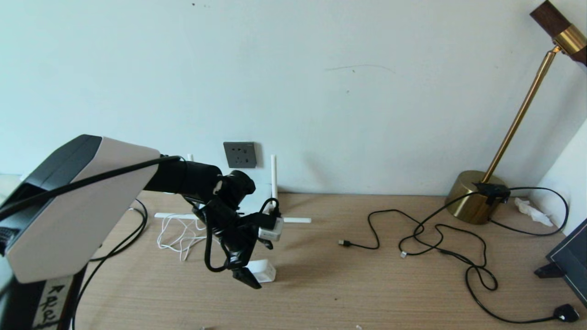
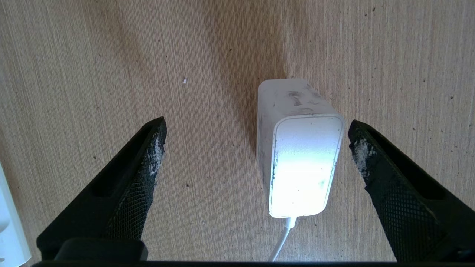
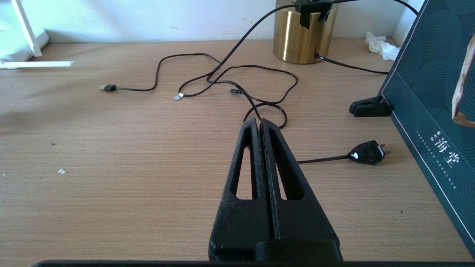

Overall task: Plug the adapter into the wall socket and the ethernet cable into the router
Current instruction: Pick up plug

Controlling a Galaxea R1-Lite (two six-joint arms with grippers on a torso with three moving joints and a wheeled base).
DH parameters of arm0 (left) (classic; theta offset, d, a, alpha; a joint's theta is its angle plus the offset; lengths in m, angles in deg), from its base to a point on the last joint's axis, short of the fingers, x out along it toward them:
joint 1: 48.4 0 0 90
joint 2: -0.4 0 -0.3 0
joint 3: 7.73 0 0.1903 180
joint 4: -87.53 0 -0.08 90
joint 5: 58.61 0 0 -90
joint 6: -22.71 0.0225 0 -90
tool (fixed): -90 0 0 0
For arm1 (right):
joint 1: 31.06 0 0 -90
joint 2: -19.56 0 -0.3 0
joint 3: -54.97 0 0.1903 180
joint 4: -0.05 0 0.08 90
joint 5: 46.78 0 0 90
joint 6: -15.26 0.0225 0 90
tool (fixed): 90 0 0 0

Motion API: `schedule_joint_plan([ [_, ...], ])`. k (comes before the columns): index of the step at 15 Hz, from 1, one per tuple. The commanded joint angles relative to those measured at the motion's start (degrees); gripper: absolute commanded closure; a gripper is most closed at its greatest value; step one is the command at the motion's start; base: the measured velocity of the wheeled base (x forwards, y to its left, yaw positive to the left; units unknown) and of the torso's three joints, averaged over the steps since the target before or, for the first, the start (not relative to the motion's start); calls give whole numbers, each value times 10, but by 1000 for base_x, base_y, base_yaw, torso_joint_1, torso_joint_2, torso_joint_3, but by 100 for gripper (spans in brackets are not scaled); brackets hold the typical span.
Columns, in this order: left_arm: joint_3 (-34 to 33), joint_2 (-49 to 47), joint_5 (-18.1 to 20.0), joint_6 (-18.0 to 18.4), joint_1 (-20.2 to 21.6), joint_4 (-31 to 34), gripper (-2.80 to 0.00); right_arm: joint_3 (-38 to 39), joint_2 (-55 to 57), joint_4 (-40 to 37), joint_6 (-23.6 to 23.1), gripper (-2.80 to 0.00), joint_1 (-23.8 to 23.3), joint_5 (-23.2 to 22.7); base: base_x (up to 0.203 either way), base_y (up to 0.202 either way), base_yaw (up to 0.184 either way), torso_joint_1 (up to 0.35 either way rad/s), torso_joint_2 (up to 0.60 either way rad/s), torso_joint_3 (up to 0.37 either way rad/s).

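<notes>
Desk (image 1: 348,284): we find a light wood top running along a pale wall, and everything below rests on it or stands at its back edge.
Left arm: we see it reaching in from the left side of the head view, wrist bent down over the desk in front of the router.
Lamp (image 1: 477,197): brass base and stem stand at the back right, with thin black cables looped across the desk in front of it.
Router (image 1: 275,220): we make out only white stick antennas, two upright and two lying flat, behind the left wrist; the body is mostly hidden.
Wall socket (image 1: 240,154): dark grey faceplate on the wall above the router, nothing plugged in.
Left gripper (image 2: 256,148): jaws spread wide and holding nothing, poised over the adapter, one finger just beside it, the other well apart.
Right gripper (image 3: 261,128): fingers pressed together on nothing, held back toward the front, well short of the black cable loops.
Adapter (image 2: 297,148): white cube lies on the desk between the left fingers, touching neither, cord trailing back toward the wrist.
</notes>
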Motion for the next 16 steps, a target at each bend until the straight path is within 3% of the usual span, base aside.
schedule_joint_plan([
  [1,-3,0,3,4,0,2,-280,0,0,0,0,0,0,0,0,0,0,0,0,0],
  [2,-3,-1,3,4,0,2,0,0,0,0,0,0,0,0,0,0,0,0,0,0],
  [11,-28,16,17,4,2,-12,0,0,0,0,0,0,0,0,0,0,0,0,0,0],
  [12,-42,29,32,2,6,-41,0,0,1,0,0,0,0,0,0,0,0,0,0,0],
  [14,-69,56,108,-2,26,-102,0,0,0,0,0,0,0,0,0,0,0,0,0,0],
  [16,-80,98,172,-6,63,-115,0,0,0,0,0,0,0,0,0,0,0,0,0,0],
])
